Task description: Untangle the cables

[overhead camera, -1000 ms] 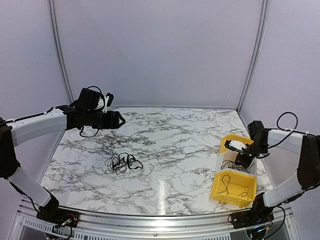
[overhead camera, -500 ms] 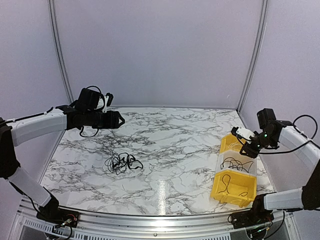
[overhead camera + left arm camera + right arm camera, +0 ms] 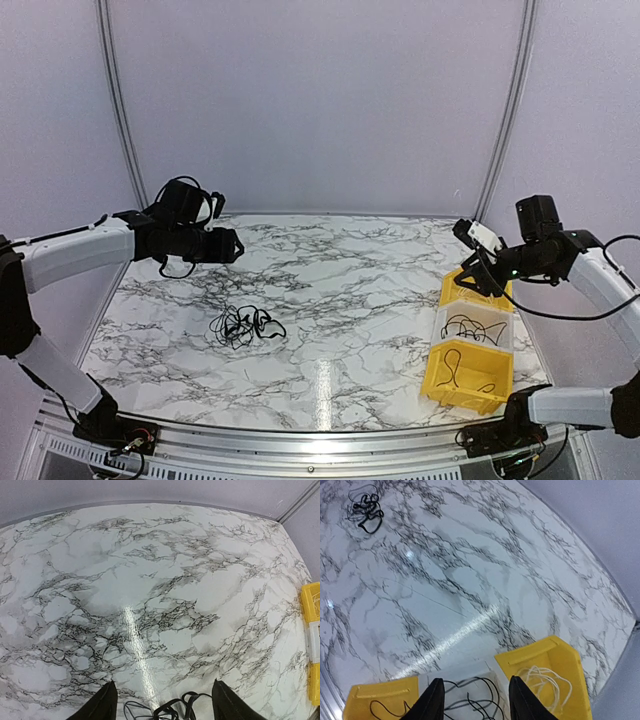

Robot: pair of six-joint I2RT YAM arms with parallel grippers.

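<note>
Bright, even overhead light; glare streak along the table (image 3: 380,260).

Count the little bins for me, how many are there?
3, lined up along the table's right edge: the far yellow bin, the middle white bin, and the near yellow bin. None looks hidden.

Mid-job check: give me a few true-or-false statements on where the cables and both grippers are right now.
1. The tangled cables lie on the table, held by neither gripper. True.
2. The left gripper is shut on a cable. False: it is open and empty, above the table.
3. A white cable lies in a yellow bin. True.
4. The right gripper hangs over the tangle. False: it is open above the bins at the table's right side.
</note>
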